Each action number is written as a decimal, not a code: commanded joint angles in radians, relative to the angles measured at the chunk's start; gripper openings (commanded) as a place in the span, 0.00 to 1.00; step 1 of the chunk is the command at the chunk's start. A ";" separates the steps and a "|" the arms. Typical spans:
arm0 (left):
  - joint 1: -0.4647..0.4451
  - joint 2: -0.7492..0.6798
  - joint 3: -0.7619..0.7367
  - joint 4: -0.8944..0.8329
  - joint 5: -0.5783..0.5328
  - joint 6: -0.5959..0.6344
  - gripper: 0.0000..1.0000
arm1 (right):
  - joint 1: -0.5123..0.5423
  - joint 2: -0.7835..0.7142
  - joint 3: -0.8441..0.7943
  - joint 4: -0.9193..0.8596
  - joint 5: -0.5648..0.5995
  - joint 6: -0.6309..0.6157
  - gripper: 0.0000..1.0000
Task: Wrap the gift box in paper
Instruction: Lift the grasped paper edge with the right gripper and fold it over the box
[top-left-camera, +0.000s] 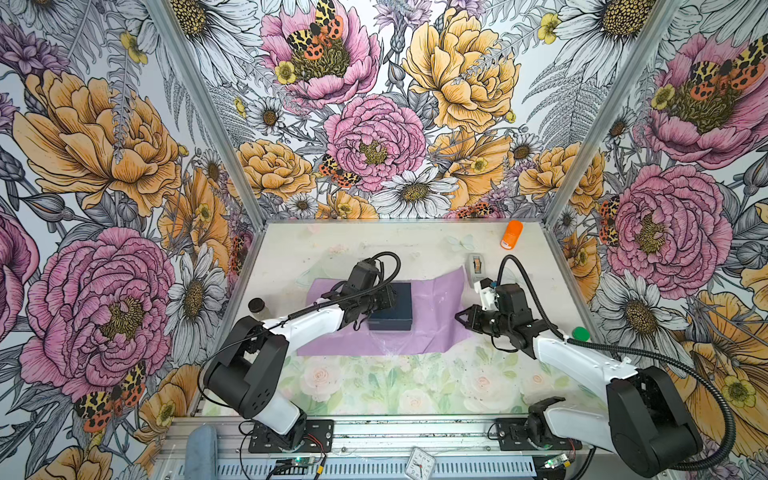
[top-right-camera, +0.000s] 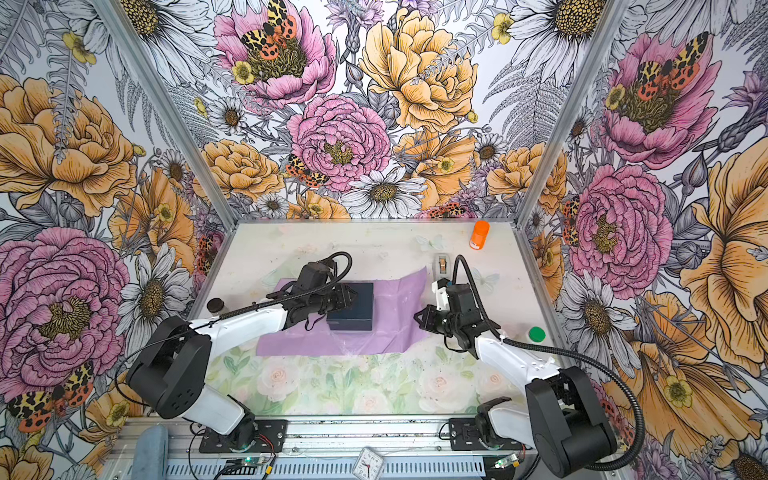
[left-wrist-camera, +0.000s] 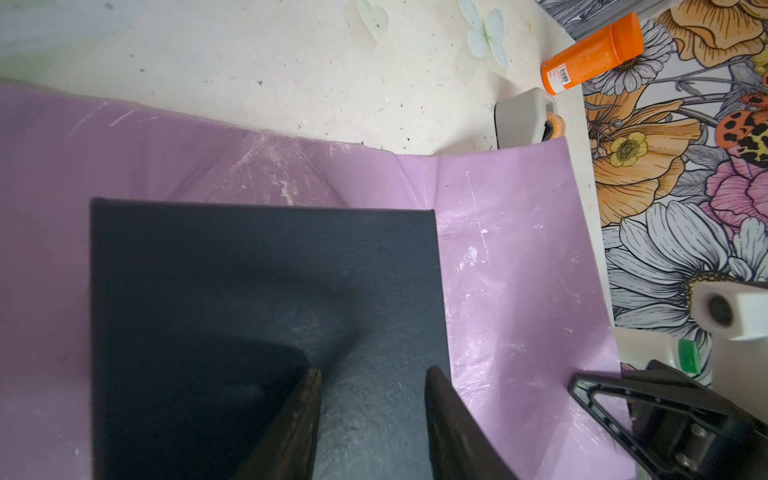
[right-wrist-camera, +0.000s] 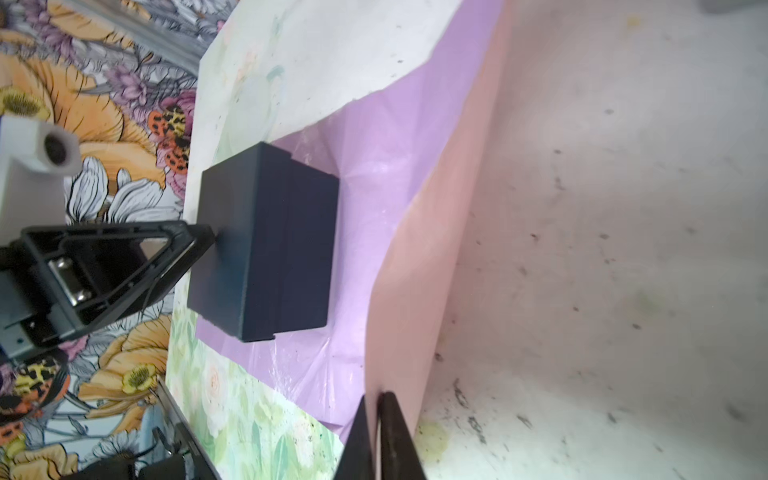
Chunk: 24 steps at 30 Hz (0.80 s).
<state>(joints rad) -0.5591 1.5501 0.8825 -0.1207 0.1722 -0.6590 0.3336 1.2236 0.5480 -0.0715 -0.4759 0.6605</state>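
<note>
Navy gift box (top-left-camera: 400, 308) on lilac paper (top-left-camera: 437, 321)

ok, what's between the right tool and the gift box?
Only bare paper, pinched by the right tool, reaching the gift box; both top views show it.

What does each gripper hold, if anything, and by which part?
The right gripper pinches the paper by its right edge. The left gripper holds nothing; its open jaws sit over the box lid.
</note>
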 joint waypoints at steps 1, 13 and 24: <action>0.013 -0.020 0.015 -0.029 -0.016 -0.017 0.49 | 0.062 -0.015 0.080 0.013 0.052 -0.094 0.05; 0.028 -0.107 0.122 0.002 0.115 -0.069 0.61 | 0.271 0.130 0.263 0.004 0.057 -0.270 0.02; 0.068 -0.036 0.121 0.016 0.177 -0.103 0.58 | 0.371 0.279 0.387 -0.004 0.062 -0.293 0.01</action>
<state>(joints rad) -0.5045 1.4940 1.0134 -0.1215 0.3202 -0.7452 0.6914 1.4799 0.8925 -0.0780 -0.4259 0.3916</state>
